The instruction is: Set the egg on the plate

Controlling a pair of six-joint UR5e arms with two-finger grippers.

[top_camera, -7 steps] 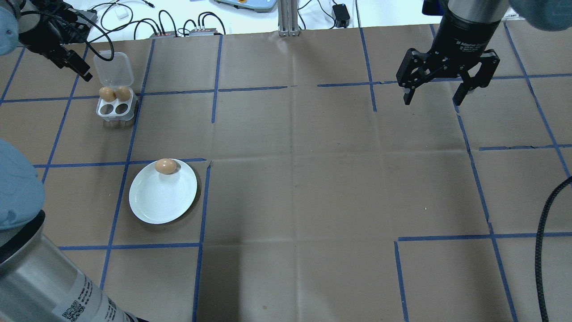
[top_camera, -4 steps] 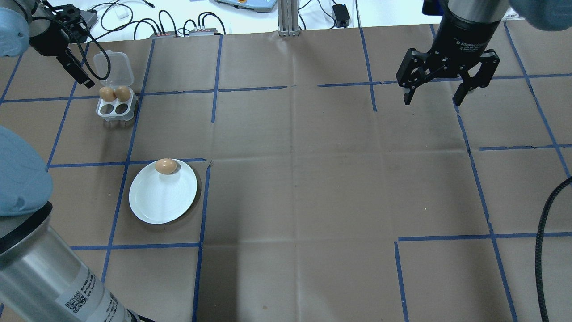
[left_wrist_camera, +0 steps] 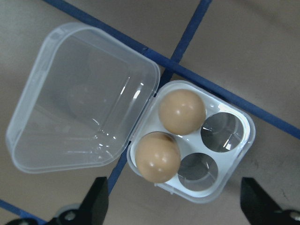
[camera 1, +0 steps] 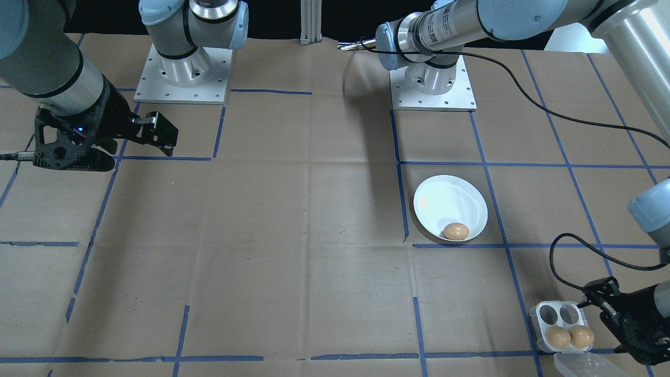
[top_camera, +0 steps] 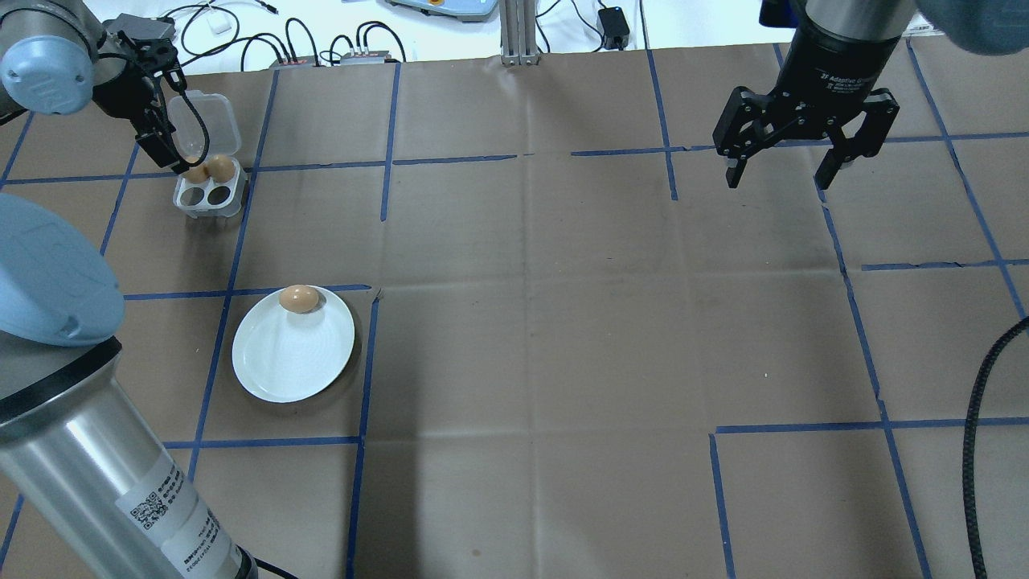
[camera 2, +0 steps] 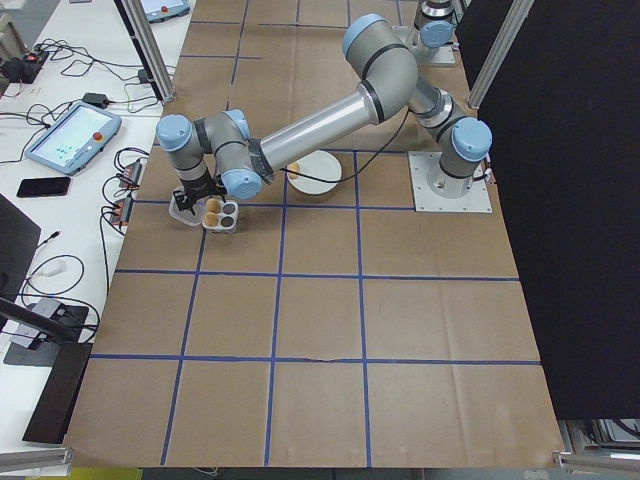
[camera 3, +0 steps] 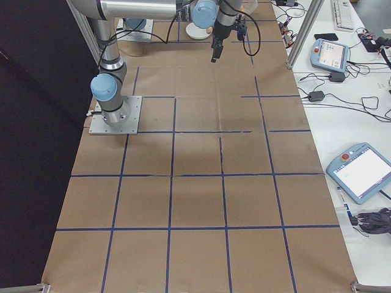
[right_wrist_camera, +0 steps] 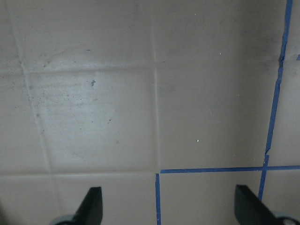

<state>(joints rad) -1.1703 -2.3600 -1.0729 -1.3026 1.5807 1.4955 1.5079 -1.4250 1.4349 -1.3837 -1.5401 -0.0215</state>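
So, status check: one egg [top_camera: 298, 299] is already sitting on the plate [top_camera: 291, 358], right at the rim at about 12 o'clock in the overhead view, touching nothing else. My left tool [left_wrist_camera: 173, 206] hangs over the egg tray [left_wrist_camera: 236, 157] w/ fingers spread wide and nothing in them; the wrist cam shows both fingertips flanking the tray. The tray has two eggs [left_wrist_camera: 181, 111] in the two cups next to the clear lid [left_wrist_camera: 75, 98], which lies flipped open, and the other two cups are empty. My right tool [top_camera: 778, 173] is parked well apart at the far side of the bench [top_camera: 563, 322], also wide open, holding nothing. IMO the task's arguably done w/ that one egg. If more are wanted, next is dropping onto a tray egg, gently, since they'd roll or crack.
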